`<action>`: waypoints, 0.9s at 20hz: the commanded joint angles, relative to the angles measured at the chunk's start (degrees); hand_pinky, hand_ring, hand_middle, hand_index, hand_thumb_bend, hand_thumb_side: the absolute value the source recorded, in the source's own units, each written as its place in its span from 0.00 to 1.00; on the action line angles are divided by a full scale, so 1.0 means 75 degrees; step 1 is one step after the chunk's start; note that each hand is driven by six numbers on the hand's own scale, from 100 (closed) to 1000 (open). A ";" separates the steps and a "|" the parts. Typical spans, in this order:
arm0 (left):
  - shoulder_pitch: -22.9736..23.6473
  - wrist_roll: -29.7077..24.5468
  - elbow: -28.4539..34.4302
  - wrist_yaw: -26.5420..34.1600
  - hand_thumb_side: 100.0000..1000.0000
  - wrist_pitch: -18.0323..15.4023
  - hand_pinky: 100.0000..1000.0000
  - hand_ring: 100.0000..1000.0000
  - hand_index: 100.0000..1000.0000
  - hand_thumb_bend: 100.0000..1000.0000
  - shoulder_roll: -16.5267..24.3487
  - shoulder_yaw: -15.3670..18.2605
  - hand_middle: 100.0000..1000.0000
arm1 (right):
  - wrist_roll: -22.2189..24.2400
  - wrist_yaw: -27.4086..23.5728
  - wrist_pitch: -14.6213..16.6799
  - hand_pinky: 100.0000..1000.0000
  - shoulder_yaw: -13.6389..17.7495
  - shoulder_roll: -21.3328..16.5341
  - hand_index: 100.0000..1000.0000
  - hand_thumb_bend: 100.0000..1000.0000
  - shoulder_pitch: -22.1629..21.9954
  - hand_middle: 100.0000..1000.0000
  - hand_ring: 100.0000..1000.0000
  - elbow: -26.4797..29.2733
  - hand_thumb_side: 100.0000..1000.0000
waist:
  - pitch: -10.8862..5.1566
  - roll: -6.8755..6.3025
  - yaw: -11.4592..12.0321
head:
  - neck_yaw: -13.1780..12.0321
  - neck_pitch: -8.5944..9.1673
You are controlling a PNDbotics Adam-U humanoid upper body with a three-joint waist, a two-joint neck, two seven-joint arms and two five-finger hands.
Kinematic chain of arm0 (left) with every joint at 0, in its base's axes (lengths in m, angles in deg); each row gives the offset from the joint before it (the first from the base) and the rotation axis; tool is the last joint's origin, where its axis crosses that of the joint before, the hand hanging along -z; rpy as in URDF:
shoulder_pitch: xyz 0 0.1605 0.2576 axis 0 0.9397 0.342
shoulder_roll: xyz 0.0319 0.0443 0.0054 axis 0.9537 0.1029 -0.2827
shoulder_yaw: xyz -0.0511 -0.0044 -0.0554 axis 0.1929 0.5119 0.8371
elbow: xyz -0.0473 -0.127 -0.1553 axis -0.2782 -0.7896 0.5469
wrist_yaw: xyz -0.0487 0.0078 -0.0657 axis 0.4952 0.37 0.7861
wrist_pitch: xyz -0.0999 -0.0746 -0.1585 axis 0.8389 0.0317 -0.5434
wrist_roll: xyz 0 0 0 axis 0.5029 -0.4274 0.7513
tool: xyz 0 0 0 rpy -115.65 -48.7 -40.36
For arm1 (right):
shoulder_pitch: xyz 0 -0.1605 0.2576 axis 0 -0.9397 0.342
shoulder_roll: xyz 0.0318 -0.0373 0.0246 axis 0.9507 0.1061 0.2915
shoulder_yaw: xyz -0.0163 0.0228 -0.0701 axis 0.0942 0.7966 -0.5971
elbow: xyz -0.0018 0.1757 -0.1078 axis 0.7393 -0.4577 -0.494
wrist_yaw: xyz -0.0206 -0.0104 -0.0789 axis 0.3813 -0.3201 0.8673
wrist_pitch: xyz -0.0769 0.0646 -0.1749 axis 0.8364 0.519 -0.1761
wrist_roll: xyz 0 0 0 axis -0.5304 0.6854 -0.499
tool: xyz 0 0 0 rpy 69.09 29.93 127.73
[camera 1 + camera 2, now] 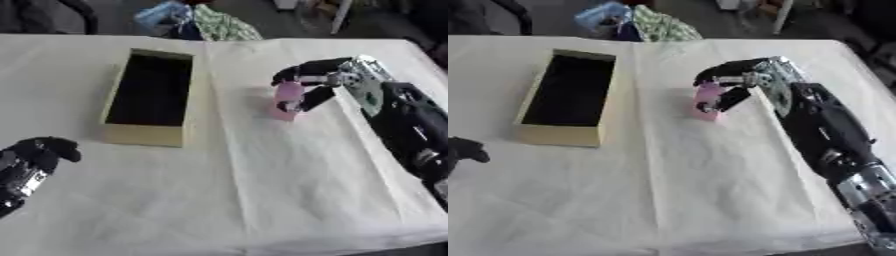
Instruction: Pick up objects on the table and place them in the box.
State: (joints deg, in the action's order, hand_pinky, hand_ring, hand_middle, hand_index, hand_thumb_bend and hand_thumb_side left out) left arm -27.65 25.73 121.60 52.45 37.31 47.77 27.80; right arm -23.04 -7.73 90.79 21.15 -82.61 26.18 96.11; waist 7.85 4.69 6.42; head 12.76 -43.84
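Right hand (pixel 337 82) has its fingers curled around the pink thing (pixel 287 100) on the surface right of the box (pixel 144 135), so I'd lift straight up before swinging left over the opening.

Bench (pixel 289 200) covered w/ white cloth, matt, soft creases and fold lines across it. Box (pixel 144 135) looks like plain tan cardboard, matt outside, inside dark and flat. Right hand (pixel 328 80): black fingers (pixel 302 69) w/ dull plastic look, silver metal at wrist w/ slight sheen; pink object (pixel 287 102) smooth, pale, plastic-looking; left hand (pixel 35 155) same matt black.
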 commanded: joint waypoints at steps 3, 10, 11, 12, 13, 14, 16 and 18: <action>-0.0073 0.0003 0.0092 0.0017 0.70 -0.0024 0.86 0.69 0.76 0.00 0.0036 0.0025 0.60 | 0.0022 0.0085 0.0242 0.84 0.0117 -0.0426 0.99 0.14 -0.0003 1.00 0.95 0.0172 0.82 | -0.0075 -0.0035 0.0000 | 0.0037 -0.0038; -0.0080 0.0002 0.0093 0.0010 0.70 -0.0025 0.86 0.69 0.76 0.00 0.0030 0.0029 0.60 | -0.0370 0.0013 0.0038 0.81 0.0125 -0.0475 0.99 0.14 -0.0053 0.99 0.90 0.0219 0.79 | -0.0052 -0.0042 -0.0018 | 0.0064 -0.0038; -0.0077 0.0004 0.0093 0.0009 0.70 -0.0025 0.86 0.69 0.76 0.00 0.0030 0.0030 0.60 | -0.0412 0.0014 0.0036 0.79 0.0115 -0.0475 0.99 0.16 -0.0064 0.95 0.85 0.0221 0.75 | -0.0050 -0.0044 -0.0019 | 0.0064 -0.0038; -0.0074 0.0004 0.0094 0.0008 0.70 -0.0026 0.86 0.69 0.76 0.00 0.0029 0.0029 0.60 | -0.0461 0.0016 0.0038 0.79 0.0111 -0.0477 0.99 0.17 -0.0073 0.92 0.83 0.0230 0.74 | -0.0048 -0.0047 -0.0021 | 0.0066 -0.0038; -0.0075 0.0003 0.0094 0.0008 0.70 -0.0027 0.86 0.69 0.76 0.00 0.0028 0.0029 0.60 | -0.0514 0.0022 0.0037 0.78 0.0110 -0.0481 0.99 0.19 -0.0079 0.89 0.79 0.0242 0.71 | -0.0046 -0.0049 -0.0023 | 0.0069 -0.0038; -0.0077 0.0003 0.0094 0.0007 0.70 -0.0028 0.86 0.69 0.76 0.00 0.0025 0.0031 0.60 | -0.0570 0.0032 0.0036 0.78 0.0107 -0.0486 0.98 0.21 -0.0085 0.85 0.75 0.0254 0.68 | -0.0045 -0.0051 -0.0026 | 0.0071 -0.0038; -0.0079 0.0005 0.0096 0.0009 0.70 -0.0029 0.86 0.69 0.76 0.00 0.0024 0.0032 0.60 | -0.0709 0.0061 0.0011 0.77 0.0111 -0.0496 0.98 0.22 -0.0099 0.82 0.74 0.0283 0.66 | -0.0042 -0.0056 -0.0031 | 0.0076 -0.0038; -0.0077 0.0006 0.0095 0.0008 0.70 -0.0029 0.86 0.69 0.76 0.00 0.0023 0.0034 0.60 | -0.0877 0.0079 -0.0032 0.77 0.0117 -0.0505 0.98 0.24 -0.0112 0.77 0.72 0.0308 0.62 | -0.0038 -0.0062 -0.0035 | 0.0079 -0.0038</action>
State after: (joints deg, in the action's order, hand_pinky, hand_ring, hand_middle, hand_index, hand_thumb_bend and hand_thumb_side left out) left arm -27.65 25.72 121.60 52.45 37.27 47.77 27.80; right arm -28.83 -7.47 90.69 21.51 -83.96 24.69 97.33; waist 8.18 4.53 6.30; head 13.24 -43.84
